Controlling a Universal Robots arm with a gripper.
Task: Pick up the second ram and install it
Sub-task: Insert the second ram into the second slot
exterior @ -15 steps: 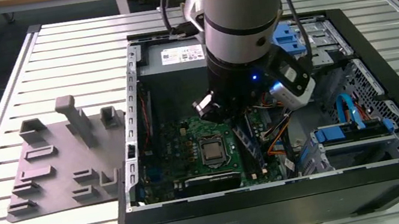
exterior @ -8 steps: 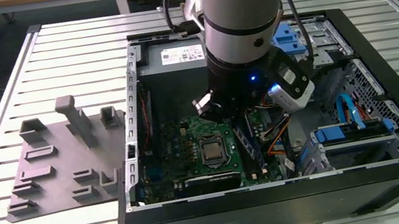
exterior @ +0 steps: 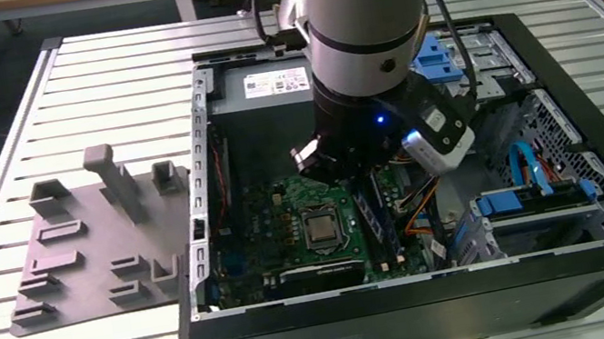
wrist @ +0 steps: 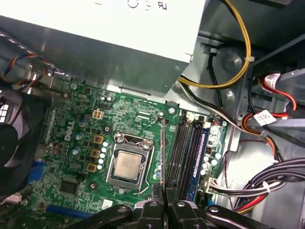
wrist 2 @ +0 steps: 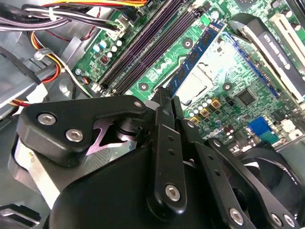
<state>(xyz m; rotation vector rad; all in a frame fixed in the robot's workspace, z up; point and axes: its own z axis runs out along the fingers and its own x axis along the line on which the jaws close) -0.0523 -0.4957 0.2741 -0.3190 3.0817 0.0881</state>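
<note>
Dark blue second ram (wrist: 162, 152) is grasped edge-on in the clenched gripper (wrist: 164, 204), above the green motherboard (wrist: 71, 157), near the black memory slots (wrist: 183, 148). To my judgement, it must sit parallel over one slot, then be pressed evenly.

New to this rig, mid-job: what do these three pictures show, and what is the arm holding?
The exterior view, from off the arm, shows a robot arm reaching into an open computer case on a slatted table; a grey tray with posts lies beside it on that view's left. Both wrist views ride on the arm, looking past its jaws at the green motherboard. The jaws are shut on the second ram, a thin blue stick held near the memory slots.
</note>
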